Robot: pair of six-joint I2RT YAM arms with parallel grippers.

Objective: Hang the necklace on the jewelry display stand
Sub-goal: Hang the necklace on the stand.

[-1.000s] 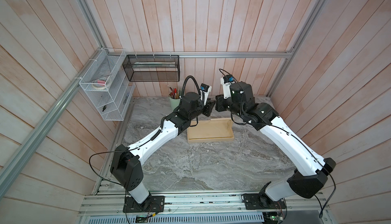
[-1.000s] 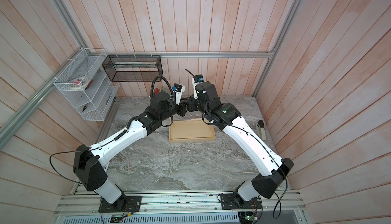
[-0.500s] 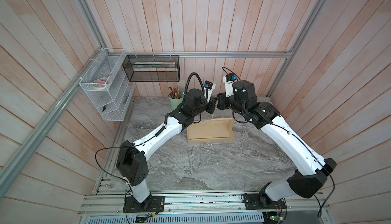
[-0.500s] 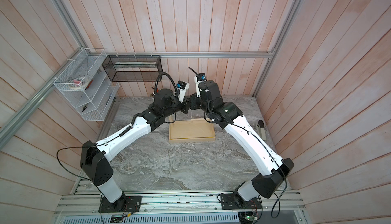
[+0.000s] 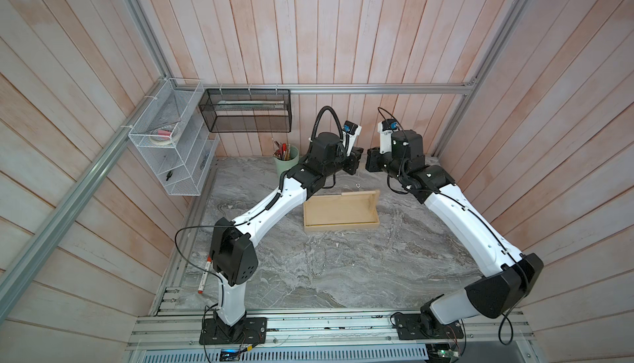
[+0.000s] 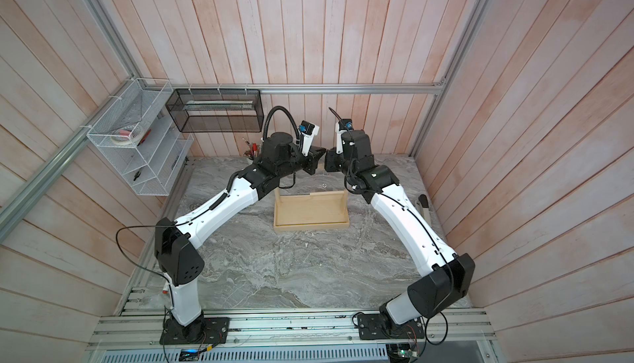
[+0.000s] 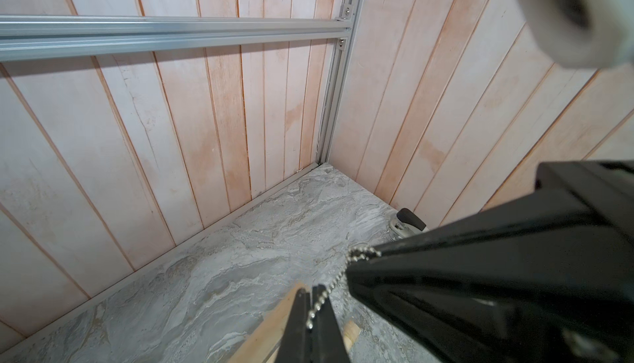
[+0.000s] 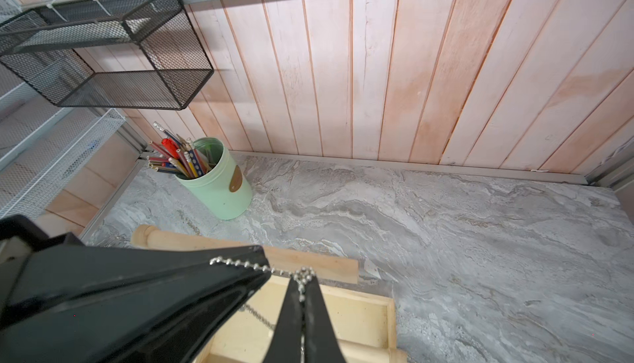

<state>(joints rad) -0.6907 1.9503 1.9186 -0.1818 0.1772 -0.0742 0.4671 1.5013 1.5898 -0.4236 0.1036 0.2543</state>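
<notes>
- On the left wall, a white wire rack (image 5: 171, 145); beside it on the back wall, a black mesh basket (image 5: 245, 111).
- At the counter's (image 5: 308, 275) left edge, towards the front, a red-and-white marker (image 5: 204, 275) lies flat.
- In the back-left corner stands the mint-green pen cup (image 8: 219, 186), upright and stuffed with pencils and pens.
- Here's the left gripper (image 7: 309, 296), raised over the back of the counter, jaws pressed right together with beads of the necklace (image 7: 324, 289) pinched between them.
- The chain is a short, nearly taut run of silver beads bridging straight across to the other gripper, held up in the air above the jewelry display stand (image 5: 343, 222).
- In the right wrist view another length of it droops beneath them, over the stand's tray.
- The stand sits at the back middle of the counter, tray base flat, its top dowel (image 8: 161, 238) well below the two sets of fingertips.
- A tiny ring (image 5: 357, 185) shows under the gap between the grippers; whether it hangs from the chain I can't tell.
- The right gripper (image 8: 302, 289) faces the left one almost tip to tip, also clamped tight, with the chain's other end bunched at its tips.
- Along the right edge of the counter, a small grey-and-black tool (image 6: 423, 203) lies well apart from the action.
</notes>
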